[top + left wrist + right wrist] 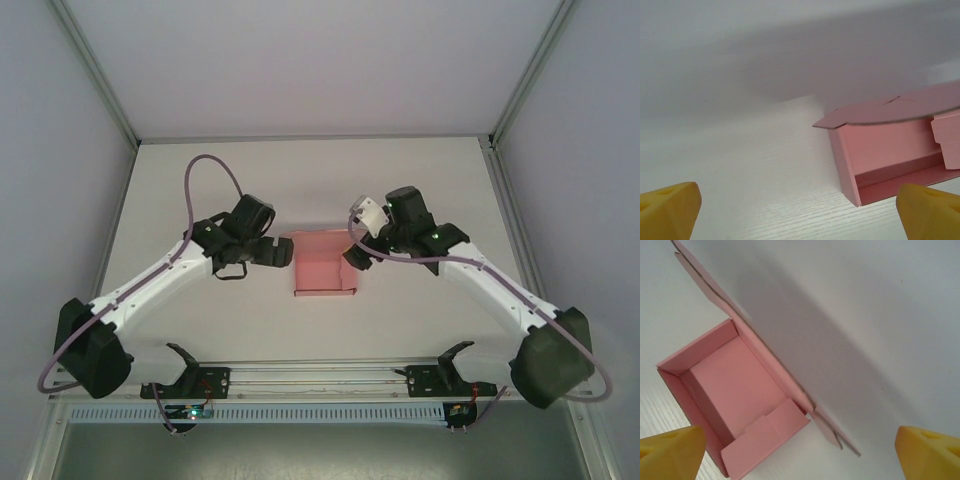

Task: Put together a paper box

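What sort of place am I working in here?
Probably a lab robot test cell: a white tabletop, plain pale panel walls in aluminium frame posts, and a metal mounting rail along the near edge.

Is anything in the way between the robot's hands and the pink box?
No, nothing visible is. The left gripper and the right gripper, both open, sit close beside the pink paper box, one on each side, with just bare white table around it.

Soft, even white light from above, counter (pixel 200 180) bright and free of glare, top view slightly soft, wrist views sharp on the paper box (pixel 735 385), wide diffuse grey shadow beside its raised flap
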